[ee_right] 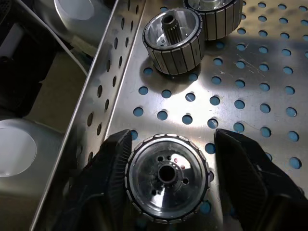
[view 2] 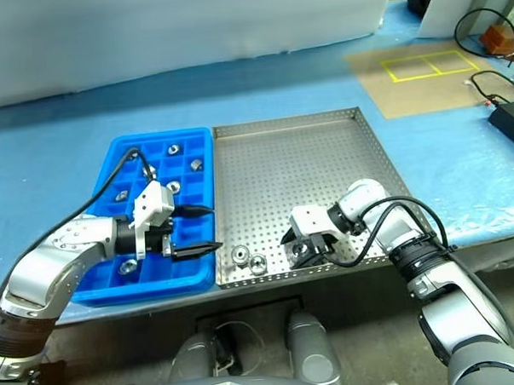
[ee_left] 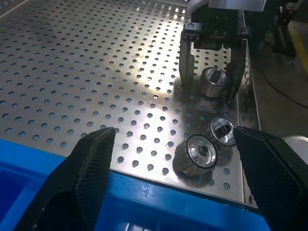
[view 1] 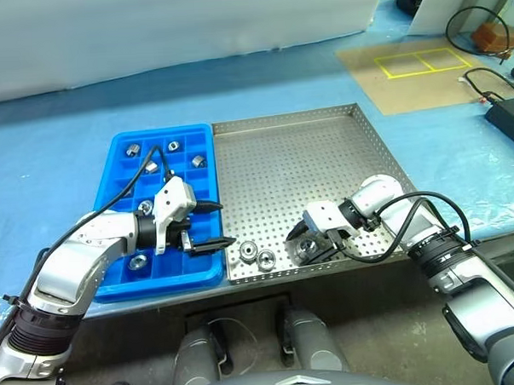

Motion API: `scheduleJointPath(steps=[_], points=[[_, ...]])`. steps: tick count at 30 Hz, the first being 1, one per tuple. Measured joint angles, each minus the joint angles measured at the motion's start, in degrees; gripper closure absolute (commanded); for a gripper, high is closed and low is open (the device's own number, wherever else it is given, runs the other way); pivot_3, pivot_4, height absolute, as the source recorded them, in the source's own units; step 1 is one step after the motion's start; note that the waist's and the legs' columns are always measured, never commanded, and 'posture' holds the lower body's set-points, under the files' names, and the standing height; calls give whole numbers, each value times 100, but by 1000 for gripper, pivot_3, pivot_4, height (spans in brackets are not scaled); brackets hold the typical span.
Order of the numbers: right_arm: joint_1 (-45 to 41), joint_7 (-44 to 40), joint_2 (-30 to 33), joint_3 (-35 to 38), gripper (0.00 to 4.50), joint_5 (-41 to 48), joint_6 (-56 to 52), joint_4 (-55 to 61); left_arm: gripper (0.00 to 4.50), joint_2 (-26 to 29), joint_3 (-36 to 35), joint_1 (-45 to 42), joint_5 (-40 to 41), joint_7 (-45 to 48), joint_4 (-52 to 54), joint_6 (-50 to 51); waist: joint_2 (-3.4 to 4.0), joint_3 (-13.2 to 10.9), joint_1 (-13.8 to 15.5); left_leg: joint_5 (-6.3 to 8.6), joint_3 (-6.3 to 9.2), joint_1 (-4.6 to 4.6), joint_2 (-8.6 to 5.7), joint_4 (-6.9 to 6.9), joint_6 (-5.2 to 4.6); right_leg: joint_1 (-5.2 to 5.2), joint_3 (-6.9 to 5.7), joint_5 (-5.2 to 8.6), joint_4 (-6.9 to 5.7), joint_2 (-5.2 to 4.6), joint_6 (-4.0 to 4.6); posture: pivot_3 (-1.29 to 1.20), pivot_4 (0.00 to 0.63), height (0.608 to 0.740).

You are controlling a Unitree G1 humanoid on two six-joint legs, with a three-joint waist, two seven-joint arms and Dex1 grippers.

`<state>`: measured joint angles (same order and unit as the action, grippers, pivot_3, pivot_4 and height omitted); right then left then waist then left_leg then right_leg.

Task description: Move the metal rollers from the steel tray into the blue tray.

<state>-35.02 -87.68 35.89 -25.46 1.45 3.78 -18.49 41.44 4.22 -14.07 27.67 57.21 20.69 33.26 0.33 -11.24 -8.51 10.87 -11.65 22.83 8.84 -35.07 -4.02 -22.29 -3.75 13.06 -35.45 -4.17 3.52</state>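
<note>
Three rollers at the steel tray's (view 1: 323, 147) near rim, right gripper (ee_right: 166, 175) straddling one roller (ee_right: 167, 177), fingers just beside its sides, contact unclear, two rollers (view 1: 257, 255) lying nearby, left gripper (view 1: 209, 225) spread above the blue tray (view 1: 119, 156), more rollers in its compartments.

You are looking at a surface (view 1: 59, 158) that is wearing a light blue covering. The blue tray (view 1: 111, 169) and the steel tray (view 1: 307, 156) are lying directly on it, touching side by side. A brown board (view 1: 410, 75) with yellow markings is lying farther back on it.
</note>
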Motion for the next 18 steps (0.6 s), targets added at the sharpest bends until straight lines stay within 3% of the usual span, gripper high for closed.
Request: scheduleJointPath(steps=[2, 4, 12, 18], points=[[-2, -4, -5, 0, 2149, 1, -16, -23, 345, 12, 0, 6, -1, -10, 0, 10, 0, 0, -5, -1, 1, -6, -1, 0, 1, 5, 1, 0, 0, 0, 0, -476, 150, 740], [-7, -1, -14, 0, 2841, -4, -9, -42, 345, 13, 0, 9, -2, -33, 0, 38, 0, 0, -5, -1, 2, -8, -1, -1, 1, 7, 1, 0, -1, 0, 0, -473, 150, 740], [-216, 100, -466, 8, 2843, 48, -464, -176, 345, 15, -135, 30, 16, -271, 72, 116, -1, 1, -45, -3, 3, 7, -1, -1, 3, -12, 1, -1, -11, 0, 1, -441, 150, 740], [-1142, 286, -1218, 311, 2843, 389, -997, -330, 345, 304, -935, 250, 281, -457, 428, 330, -1, 0, -34, -12, 5, 31, 2, 0, 14, -46, 1, -2, -31, 1, 3, -387, 150, 740]])
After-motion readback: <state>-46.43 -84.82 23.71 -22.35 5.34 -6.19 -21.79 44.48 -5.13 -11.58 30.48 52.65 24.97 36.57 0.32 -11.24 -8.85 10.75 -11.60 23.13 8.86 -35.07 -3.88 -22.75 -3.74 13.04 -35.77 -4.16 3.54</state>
